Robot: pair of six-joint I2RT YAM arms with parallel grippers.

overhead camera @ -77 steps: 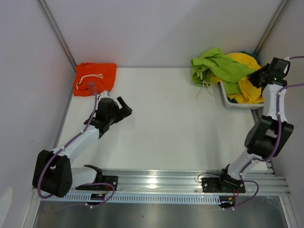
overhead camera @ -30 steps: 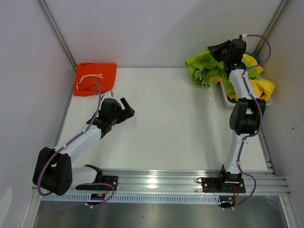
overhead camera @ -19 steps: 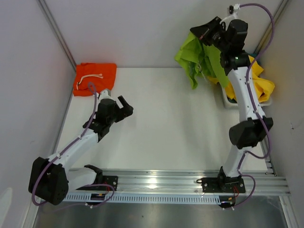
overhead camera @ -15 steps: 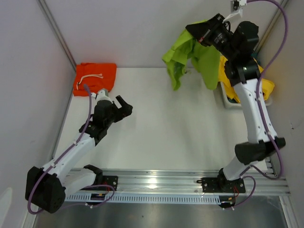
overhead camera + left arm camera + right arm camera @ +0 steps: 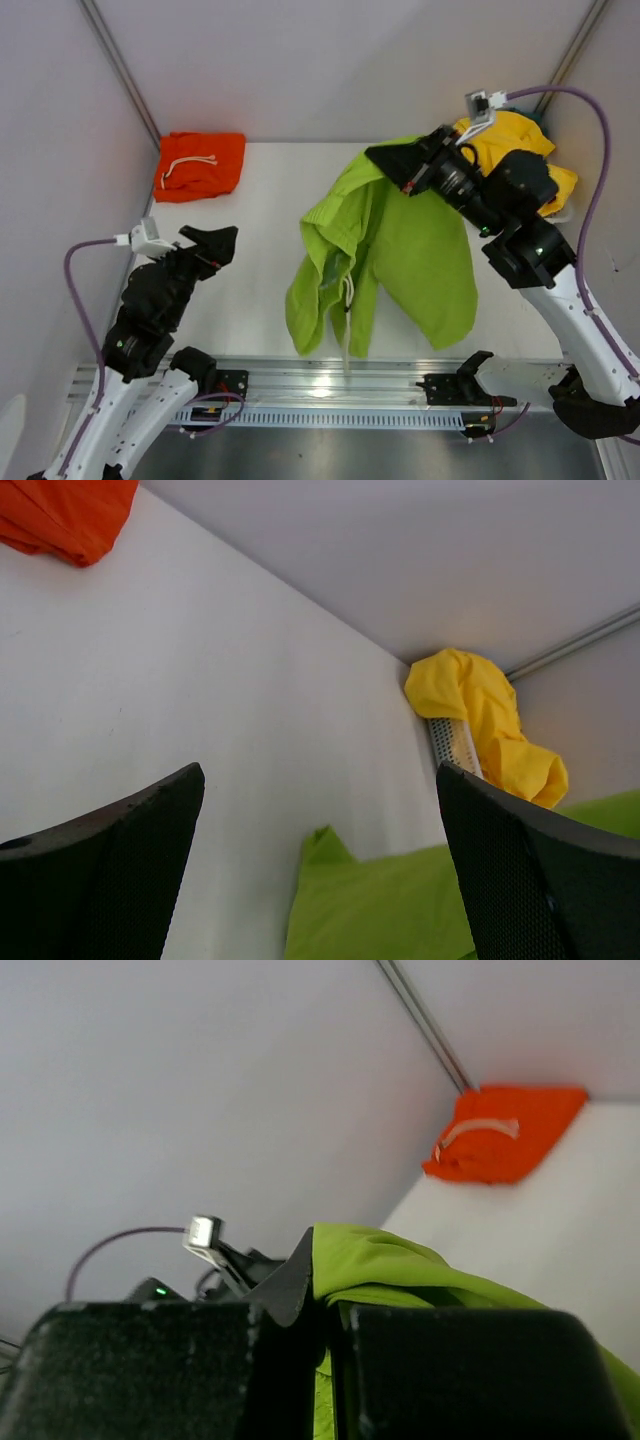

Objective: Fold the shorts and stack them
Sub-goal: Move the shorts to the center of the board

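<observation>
Currently, right gripper (image 5: pixel 383 159) pinches lime green shorts (image 5: pixel 415 265), white drawstring (image 5: pixel 347 300) dangling.

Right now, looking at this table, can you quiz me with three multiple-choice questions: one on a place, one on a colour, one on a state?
1. Where on the table do the orange shorts lie? A. far left corner B. middle C. near right corner
2. What colour are the shorts hanging from the right gripper? A. yellow B. lime green C. orange
3. How is the left gripper? A. shut on cloth B. open, empty C. shut, empty

Answers: 1 A, they sit against the far left corner. 2 B, the lime green shorts hang from its shut jaws. 3 B, its jaws stand wide with nothing between.
</observation>
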